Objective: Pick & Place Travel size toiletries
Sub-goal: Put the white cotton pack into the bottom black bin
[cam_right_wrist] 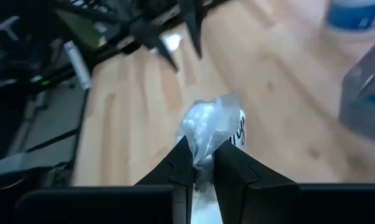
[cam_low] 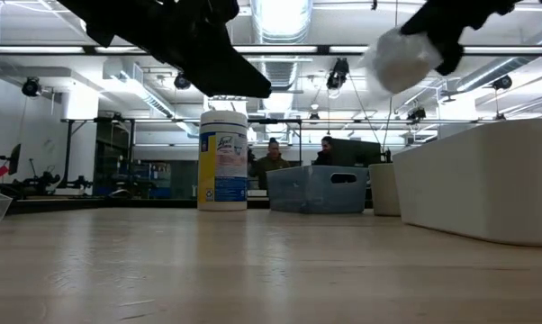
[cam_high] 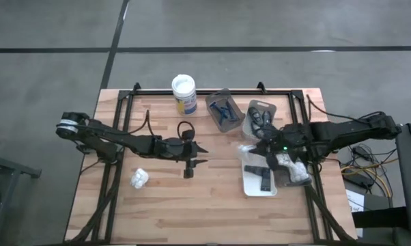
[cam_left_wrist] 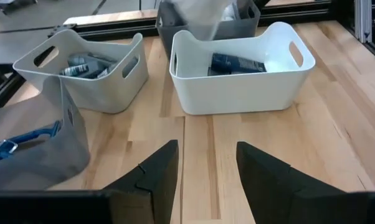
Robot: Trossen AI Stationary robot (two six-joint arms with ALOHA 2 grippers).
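The right tool (cam_right_wrist: 202,163) is pinching a white lumpy packet (cam_right_wrist: 209,127) and holds it in the air above the white tray (cam_high: 250,183) on the right of the bench (cam_high: 212,212) — the carrying step of a placement. Black tubes (cam_high: 263,179) already lie in that tray. The left tool (cam_high: 197,155) hangs mid-bench with its fingers spread and empty; a second white packet (cam_high: 138,178) lies well left of it. Next, I judge, the right tool must come over the proper tray, lower and let go — then the left can fetch the other packet.
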